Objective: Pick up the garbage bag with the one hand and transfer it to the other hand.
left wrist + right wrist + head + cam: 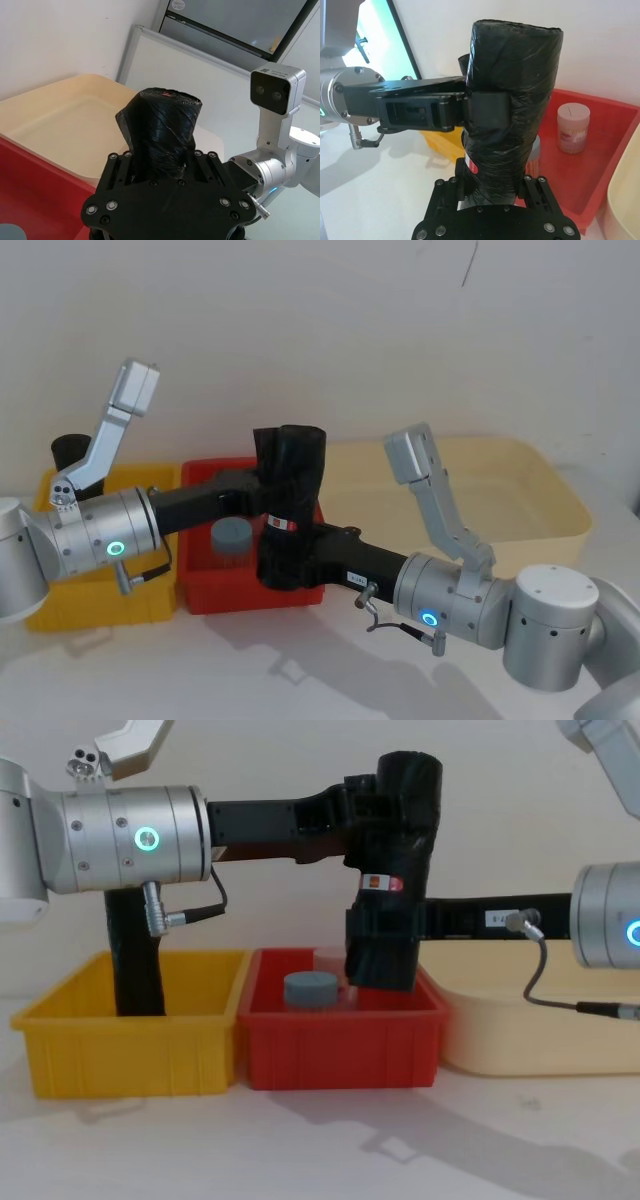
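Mid-handover, frame centre: left pincer [275, 485] pinches garbage bag [300, 450] upper half, right pincer [290, 565] pinches lower end. You still need left release.

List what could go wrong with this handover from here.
1. The left gripper and right gripper both clamp the garbage bag; pulling apart before one opens may tear the plastic.
2. The right gripper holds the roll's lower end, so the roll may tip once released.
3. A drop would land by the red bin's front right or on the table.
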